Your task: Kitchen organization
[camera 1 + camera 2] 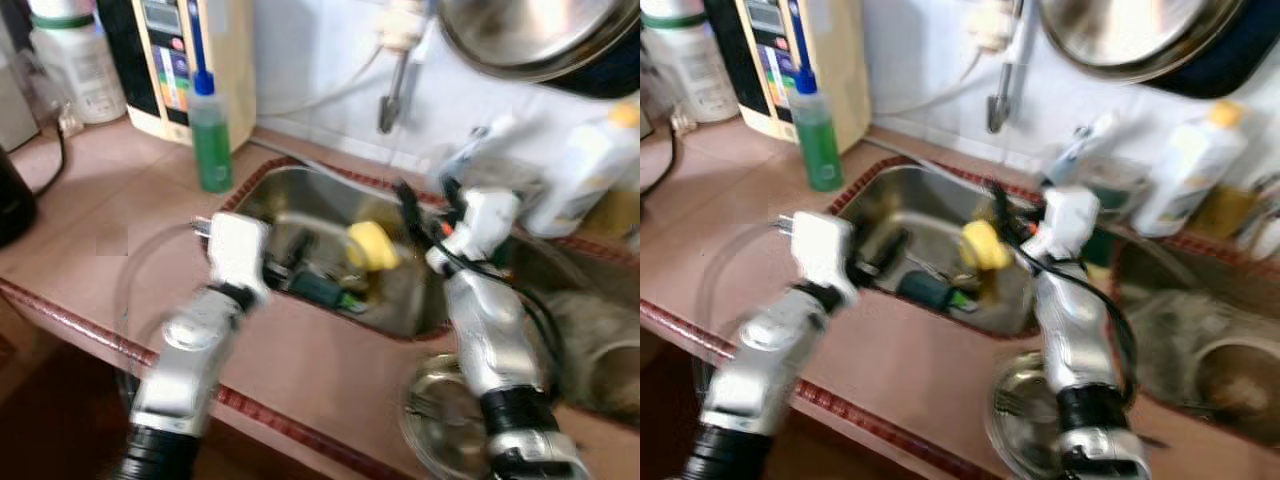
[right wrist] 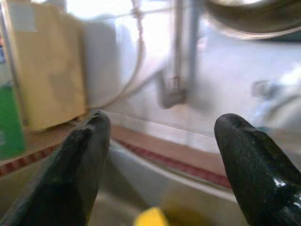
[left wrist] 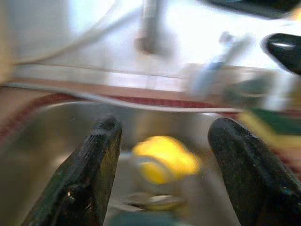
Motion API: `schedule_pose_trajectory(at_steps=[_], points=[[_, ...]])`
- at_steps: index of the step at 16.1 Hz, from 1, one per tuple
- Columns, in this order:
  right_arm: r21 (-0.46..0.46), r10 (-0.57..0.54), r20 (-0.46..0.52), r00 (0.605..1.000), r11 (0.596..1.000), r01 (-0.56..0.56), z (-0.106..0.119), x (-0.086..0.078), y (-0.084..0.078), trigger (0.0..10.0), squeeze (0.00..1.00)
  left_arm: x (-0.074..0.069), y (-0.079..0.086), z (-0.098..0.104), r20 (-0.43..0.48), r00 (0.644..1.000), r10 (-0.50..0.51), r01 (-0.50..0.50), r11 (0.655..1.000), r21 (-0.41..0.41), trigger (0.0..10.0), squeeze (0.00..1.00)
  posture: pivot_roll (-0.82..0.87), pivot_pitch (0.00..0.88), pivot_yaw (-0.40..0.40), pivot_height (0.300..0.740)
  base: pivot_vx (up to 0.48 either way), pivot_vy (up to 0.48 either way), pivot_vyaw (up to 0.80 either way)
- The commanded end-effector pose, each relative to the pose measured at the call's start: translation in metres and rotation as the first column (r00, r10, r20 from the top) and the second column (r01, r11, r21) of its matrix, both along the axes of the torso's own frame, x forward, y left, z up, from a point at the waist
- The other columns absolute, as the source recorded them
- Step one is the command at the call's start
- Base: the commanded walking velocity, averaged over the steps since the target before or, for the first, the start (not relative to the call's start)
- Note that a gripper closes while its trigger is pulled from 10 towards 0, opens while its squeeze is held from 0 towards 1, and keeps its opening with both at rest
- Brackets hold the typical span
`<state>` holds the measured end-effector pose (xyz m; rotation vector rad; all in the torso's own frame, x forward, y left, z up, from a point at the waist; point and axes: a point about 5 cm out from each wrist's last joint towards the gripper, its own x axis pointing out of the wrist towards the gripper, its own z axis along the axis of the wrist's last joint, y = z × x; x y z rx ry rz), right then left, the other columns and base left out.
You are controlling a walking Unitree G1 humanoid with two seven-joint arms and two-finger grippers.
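A steel sink (image 1: 300, 190) is set into the tan counter. In it lie a yellow object (image 1: 372, 245) and a dark green item (image 1: 320, 288). My left gripper (image 1: 288, 252) reaches over the sink's near left rim. In the left wrist view its fingers (image 3: 101, 155) stand open, with the yellow object (image 3: 164, 162) ahead between them and untouched. My right gripper (image 1: 405, 205) hovers over the sink's right side, above the yellow object. It is open and holds nothing, and it points toward the tap (image 2: 175, 89). The views are blurred.
A green soap bottle (image 1: 210, 130) stands at the sink's far left corner, before a beige appliance (image 1: 190, 60). A white jar (image 1: 70, 60) is far left. A white bottle (image 1: 590, 165) and a hanging steel bowl (image 1: 530, 35) are at right. A metal dish (image 1: 440, 410) sits on the near counter.
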<state>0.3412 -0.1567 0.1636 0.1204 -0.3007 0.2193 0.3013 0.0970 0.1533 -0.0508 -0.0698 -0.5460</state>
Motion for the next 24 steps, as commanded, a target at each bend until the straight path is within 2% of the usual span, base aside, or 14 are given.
schedule_pose_trajectory(at_steps=[1,6,9,11,18,24], points=[[-0.001,0.026,0.046,0.999,1.0,-0.026,0.0123,0.0014,0.0056,10.0,0.0,0.0022,0.004,0.0026,0.01,1.0,0.007,-0.007,1.0,0.007,10.0,0.0,0.0,0.0,-0.084,0.74,0.0,-0.48,0.0],[-0.01,0.03,0.049,0.998,0.999,-0.03,0.0125,0.0007,0.0044,10.0,0.0,0.0026,0.0019,0.0024,0.01,1.0,-0.002,0.002,1.0,0.006,10.0,0.0,0.0,0.0,-0.084,0.74,0.0,-0.48,0.0],[-0.017,0.036,0.047,0.998,0.999,-0.035,0.0117,-0.0001,0.0043,10.0,0.0,0.002,0.001,0.0025,-0.016,1.0,0.005,-0.005,0.999,-0.048,10.0,0.0,0.0,0.0,-0.086,0.74,0.0,0.0,0.0],[-0.021,0.039,0.044,0.998,0.999,-0.039,0.0113,-0.0001,0.0045,10.0,0.0,0.0019,0.0006,-0.0007,-0.02,1.0,0.001,-0.001,1.0,-0.013,10.0,0.0,0.0,0.0,-0.087,0.74,0.0,0.0,0.0],[-0.029,0.041,0.034,0.999,0.999,-0.04,0.0081,-0.0022,0.0033,10.0,0.0,-0.0016,-0.0014,-0.0055,-0.059,0.998,-0.017,0.016,1.0,-0.012,10.0,0.0,0.0,0.0,-0.088,0.74,0.0,0.0,0.0],[-0.033,0.041,0.03,0.999,0.999,-0.04,0.0075,-0.0015,0.0034,10.0,0.0,-0.0024,-0.0031,-0.0059,-0.067,0.997,-0.026,0.026,1.0,-0.004,10.0,0.0,0.0,0.0,-0.087,0.74,-0.284,0.0,0.0]])
